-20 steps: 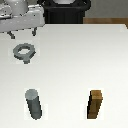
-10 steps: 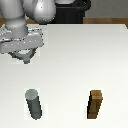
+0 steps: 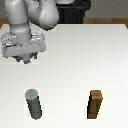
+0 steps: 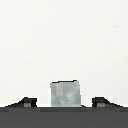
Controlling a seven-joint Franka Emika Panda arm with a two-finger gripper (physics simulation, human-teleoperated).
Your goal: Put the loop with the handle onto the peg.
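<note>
The white-topped desk [image 3: 75, 65] is seen with the white Franka arm [image 3: 30, 20] reaching down over its far part, toward the exterior view's left. The arm's grey gripper [image 3: 26, 60] is lowered close to the desk surface there, with its dark fingertips just visible beneath the hand body. In the wrist view, the two dark fingertips [image 4: 27, 102] are shown set apart on either side of a pale grey, flat-faced metal piece [image 4: 65, 93], which is taken to be the stub handle of the flat grey metal-looking loop. Gaps of white desk are seen between that piece and each fingertip, so the jaws are spread and nothing is clamped. The ring part of the loop is hidden under the hand in the exterior view and cannot be made out.

The short upright dull-grey round peg [image 3: 34, 104] is stood near the desk's near edge, toward the exterior view's left, well apart from the gripper. A brown rectangular wooden block [image 3: 96, 104] is stood upright near the same edge, toward the exterior view's right, well apart from the peg. Nothing is seated on the peg.
</note>
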